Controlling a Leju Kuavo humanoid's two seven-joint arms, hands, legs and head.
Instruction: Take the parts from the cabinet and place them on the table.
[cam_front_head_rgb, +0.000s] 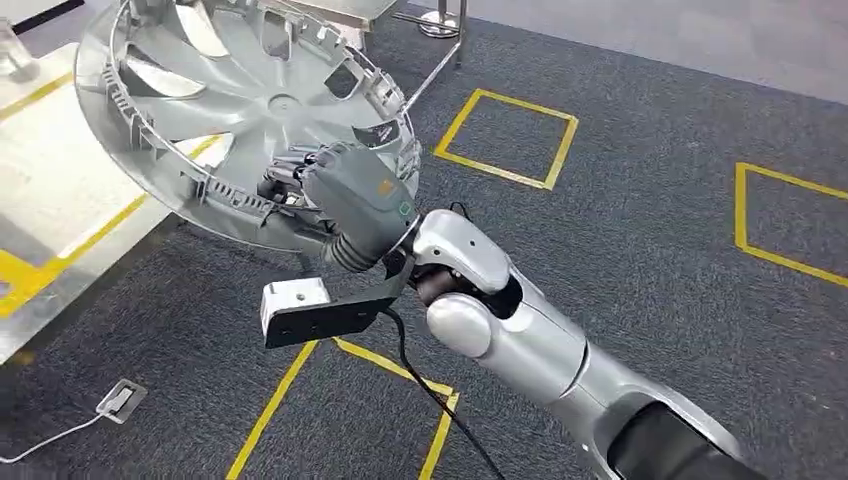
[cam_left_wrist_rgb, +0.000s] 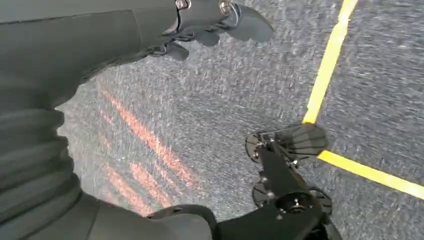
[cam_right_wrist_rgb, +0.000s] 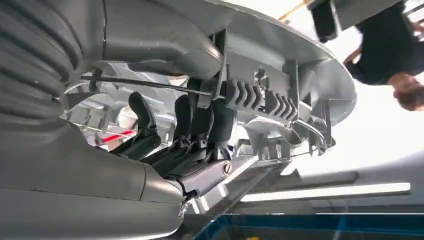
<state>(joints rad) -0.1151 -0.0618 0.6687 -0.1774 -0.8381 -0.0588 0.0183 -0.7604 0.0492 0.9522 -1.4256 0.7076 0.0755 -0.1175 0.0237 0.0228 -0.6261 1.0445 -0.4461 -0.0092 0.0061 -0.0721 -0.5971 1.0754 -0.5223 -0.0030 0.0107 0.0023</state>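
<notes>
Right robot hand (cam_front_head_rgb: 345, 195) grips rim of silver wheel cover (cam_front_head_rgb: 200, 95), thumb outside, dark fingers (cam_right_wrist_rgb: 200, 122) curled inside rim. Cover held tilted, inner ribbed side toward camera, above edge of pale desk (cam_front_head_rgb: 60, 200) with yellow tape. No legible writing; small orange and green marks on hand's back. Left robot hand (cam_left_wrist_rgb: 210, 22) hangs over grey carpet (cam_front_head_rgb: 650, 180), holds nothing, fingers loosely curled.

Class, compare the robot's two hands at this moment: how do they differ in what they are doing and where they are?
The right hand grips the rim of the silver wheel cover, fingers hooked inside it; the left hand holds nothing. The right hand is raised in front of the robot; the left hand hangs over the grey carpet. Both have grey ribbed covers and dark fingers.
</notes>
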